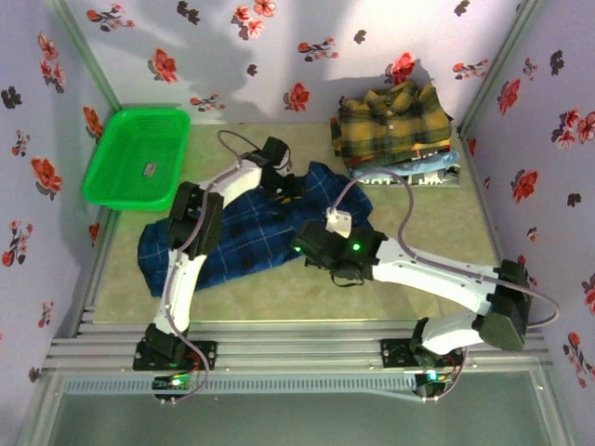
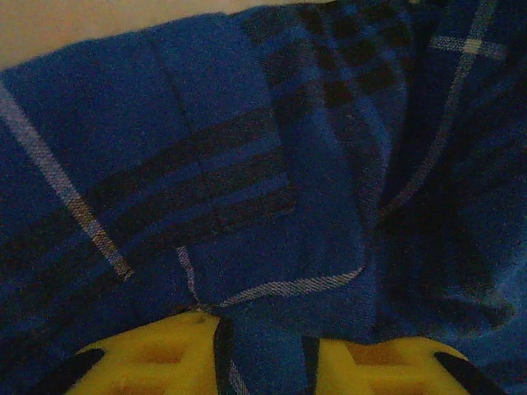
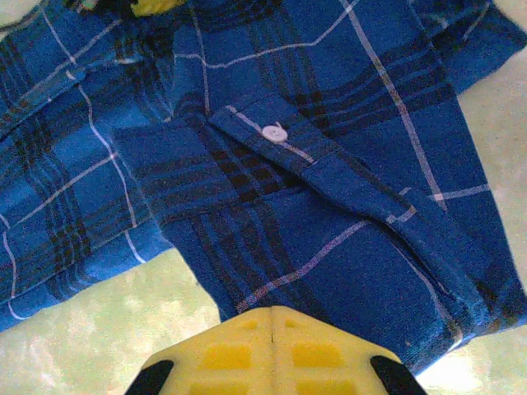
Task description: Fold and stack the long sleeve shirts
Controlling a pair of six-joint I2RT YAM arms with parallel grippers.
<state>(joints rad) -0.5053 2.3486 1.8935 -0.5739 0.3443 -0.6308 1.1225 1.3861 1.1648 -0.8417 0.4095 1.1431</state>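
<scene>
The dark blue plaid shirt (image 1: 237, 237) lies spread and rumpled across the middle of the table. My left gripper (image 1: 286, 190) is at the shirt's far edge; in the left wrist view its yellow fingers (image 2: 148, 362) are part open with a strip of the blue cloth (image 2: 272, 346) between them. My right gripper (image 1: 307, 244) rests over the shirt's right part. Its fingers (image 3: 239, 354) are pressed together with no cloth showing between them, the tip above a sleeve with a buttoned cuff (image 3: 273, 132). The mustard-yellow plaid shirt (image 1: 390, 119) sits folded on top of light blue ones (image 1: 437, 167).
A green plastic basket (image 1: 138, 153) stands at the back left, near the floral side wall. The folded stack occupies the back right corner. Bare tabletop (image 1: 437, 237) shows to the right of the blue shirt and along the front edge.
</scene>
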